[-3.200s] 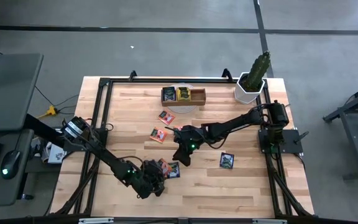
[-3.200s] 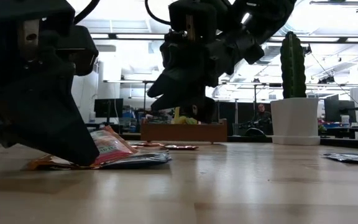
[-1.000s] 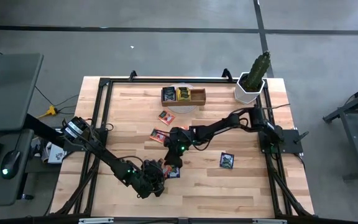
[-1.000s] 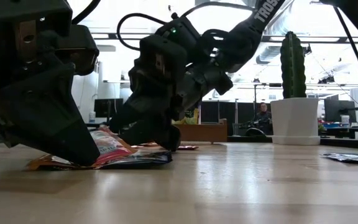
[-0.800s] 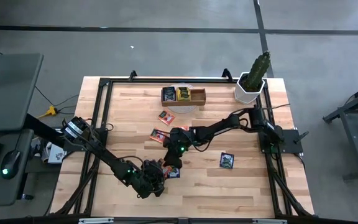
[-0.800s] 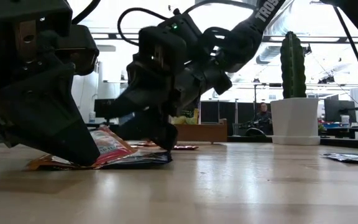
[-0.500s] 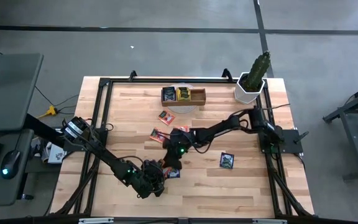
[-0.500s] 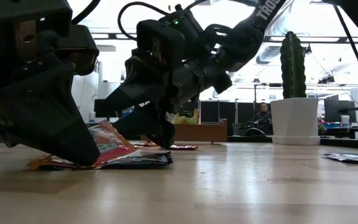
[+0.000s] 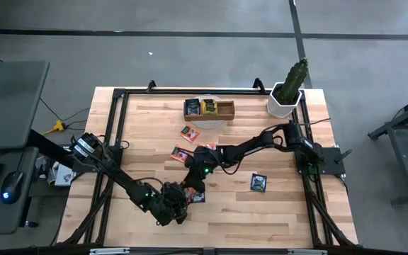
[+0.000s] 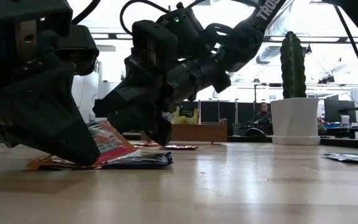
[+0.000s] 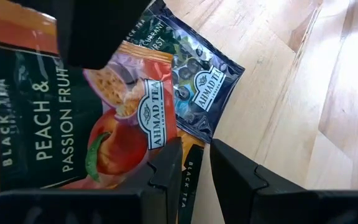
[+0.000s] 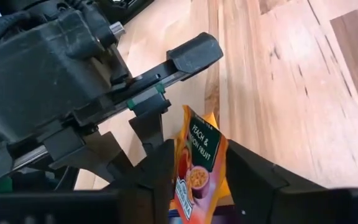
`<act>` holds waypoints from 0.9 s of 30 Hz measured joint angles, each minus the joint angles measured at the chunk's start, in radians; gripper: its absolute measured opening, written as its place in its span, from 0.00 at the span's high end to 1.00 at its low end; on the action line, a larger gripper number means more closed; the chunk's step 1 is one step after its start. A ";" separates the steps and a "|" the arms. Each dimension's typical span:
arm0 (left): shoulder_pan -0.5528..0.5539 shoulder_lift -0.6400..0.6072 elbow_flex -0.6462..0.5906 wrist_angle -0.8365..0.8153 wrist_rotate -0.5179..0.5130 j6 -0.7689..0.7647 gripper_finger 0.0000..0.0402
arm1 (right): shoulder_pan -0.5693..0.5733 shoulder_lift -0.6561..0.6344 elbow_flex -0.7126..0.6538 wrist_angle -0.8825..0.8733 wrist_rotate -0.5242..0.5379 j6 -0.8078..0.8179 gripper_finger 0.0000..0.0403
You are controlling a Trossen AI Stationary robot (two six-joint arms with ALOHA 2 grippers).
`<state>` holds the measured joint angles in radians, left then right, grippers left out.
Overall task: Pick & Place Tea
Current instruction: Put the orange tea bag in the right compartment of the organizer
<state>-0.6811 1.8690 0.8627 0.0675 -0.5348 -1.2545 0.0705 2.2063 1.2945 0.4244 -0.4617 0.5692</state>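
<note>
An orange tea sachet (image 12: 201,140) stands tipped up on its low edge, over a dark blue sachet (image 11: 197,87) and a flat orange one (image 10: 48,163), near the table's front left. My left gripper (image 9: 181,198) is part open at the pile's near end. My right gripper (image 12: 199,163) reaches in from the right. Its open fingers stand on either side of the raised sachet (image 10: 107,144). My left gripper has its two fingers part open at an orange sachet's edge (image 11: 188,180), slanting down from the table's left. The lower fingertip (image 10: 89,158) rests at the tabletop on the pile's end, and the sachet's free end tilts up. My right gripper has its fingers (image 12: 247,177) close along the raised sachet's two side edges; I cannot tell whether they touch it.
Three orange sachets (image 9: 189,132) (image 9: 181,152) and a dark one (image 9: 258,183) lie loose on the wood. The brown tray (image 9: 227,108) with sachets sits at the far middle. A cactus in a white pot (image 9: 283,100) stands at the far right corner.
My right gripper has moved across and come down, its fingertips now around the raised orange sachet. The sachet's free end stands slightly higher. My left gripper has kept still.
</note>
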 joint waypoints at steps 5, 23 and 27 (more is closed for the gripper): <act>0.000 0.000 0.000 0.005 0.000 0.000 0.78 | 0.009 0.000 0.000 0.000 0.008 -0.011 0.80; 0.000 0.001 0.000 0.016 -0.004 0.000 0.78 | 0.011 -0.004 0.000 0.006 0.014 -0.053 1.00; 0.000 -0.006 -0.002 0.036 -0.013 0.003 0.78 | 0.012 -0.022 -0.001 -0.003 0.010 -0.058 1.00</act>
<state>-0.6809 1.8628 0.8604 0.1034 -0.5476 -1.2517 0.0829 2.1846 1.2934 0.4216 -0.4519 0.5109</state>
